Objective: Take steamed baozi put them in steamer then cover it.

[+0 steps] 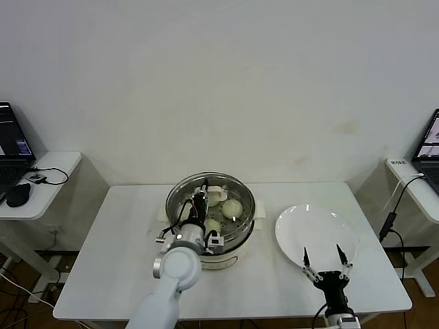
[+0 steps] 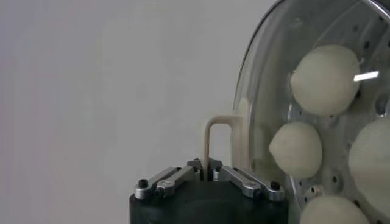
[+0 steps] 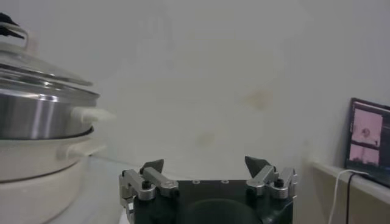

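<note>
The steamer [image 1: 180, 199] is shiny polished steel on a smooth cream base, its cover [image 2: 268, 79] clear glass with a matt cream handle [image 2: 218, 137]. The baozi [image 2: 324, 79] look smooth and matt — soft dough — while the plate [image 1: 315, 233] is glossy white on a matt white table [image 1: 123, 253].

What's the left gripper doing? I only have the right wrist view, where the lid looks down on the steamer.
Observer: The left gripper is shut on the lid's handle.
Operator: Baozi inside?
Observer: Four baozi show through the lid, on the steamer's tray.
Operator: Any on the plate?
Observer: None. The plate is bare, with the open right gripper over its near edge.
</note>
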Controlling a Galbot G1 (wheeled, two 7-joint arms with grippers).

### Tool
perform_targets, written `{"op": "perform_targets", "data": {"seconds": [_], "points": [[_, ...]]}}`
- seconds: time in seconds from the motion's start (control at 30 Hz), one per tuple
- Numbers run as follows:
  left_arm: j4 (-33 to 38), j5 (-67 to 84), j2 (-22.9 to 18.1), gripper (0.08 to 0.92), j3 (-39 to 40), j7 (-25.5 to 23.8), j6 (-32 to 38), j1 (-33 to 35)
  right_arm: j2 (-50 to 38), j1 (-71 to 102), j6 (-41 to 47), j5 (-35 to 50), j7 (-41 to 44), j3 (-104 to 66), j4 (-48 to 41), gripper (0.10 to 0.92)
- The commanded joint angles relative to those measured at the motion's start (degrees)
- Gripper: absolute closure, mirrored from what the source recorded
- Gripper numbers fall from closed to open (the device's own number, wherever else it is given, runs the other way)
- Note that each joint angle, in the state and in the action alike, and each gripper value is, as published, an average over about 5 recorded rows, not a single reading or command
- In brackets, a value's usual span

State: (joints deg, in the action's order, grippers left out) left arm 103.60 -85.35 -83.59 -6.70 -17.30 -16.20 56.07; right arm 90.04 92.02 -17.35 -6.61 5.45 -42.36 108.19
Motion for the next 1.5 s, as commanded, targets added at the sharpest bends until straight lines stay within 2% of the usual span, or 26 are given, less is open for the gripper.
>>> {"op": "perform_targets", "data": {"seconds": [0.03, 0.73, 0.83, 1.03, 1.2, 1.5], "points": [[-0.6, -2.0, -1.0, 0.861, 0.5, 0.2, 0.5, 0.6, 0.0, 0.0, 0.2, 0.4, 0.0, 0.3, 0.0, 0.203], [-1.4, -1.9, -1.8, 0.861, 0.3, 1.4, 2.0, 0.9, -0.3, 0.1, 0.3, 0.1, 0.4, 0.6, -0.2, 0.203], [-0.3, -1.2, -1.6, 0.835, 0.3, 1.3, 2.0, 1.5, -0.3, 0.2, 0.3, -0.1, 0.4, 0.7, -0.1, 0.203], [4.0, 0.8, -0.2, 0.674, 0.2, 1.3, 2.0, 4.1, -0.1, 0.3, 0.3, -0.6, 0.5, 0.9, 0.0, 0.203], [10.7, 3.7, 2.6, 0.527, -0.8, 1.7, 1.9, 8.6, -0.1, 0.5, 0.3, -0.8, 0.5, 1.0, -0.1, 0.203], [25.1, 20.2, 9.4, 0.268, -4.8, 6.1, 3.3, 24.3, -0.3, 0.1, 0.3, -1.4, 0.4, 1.9, -0.9, 0.203]]}}
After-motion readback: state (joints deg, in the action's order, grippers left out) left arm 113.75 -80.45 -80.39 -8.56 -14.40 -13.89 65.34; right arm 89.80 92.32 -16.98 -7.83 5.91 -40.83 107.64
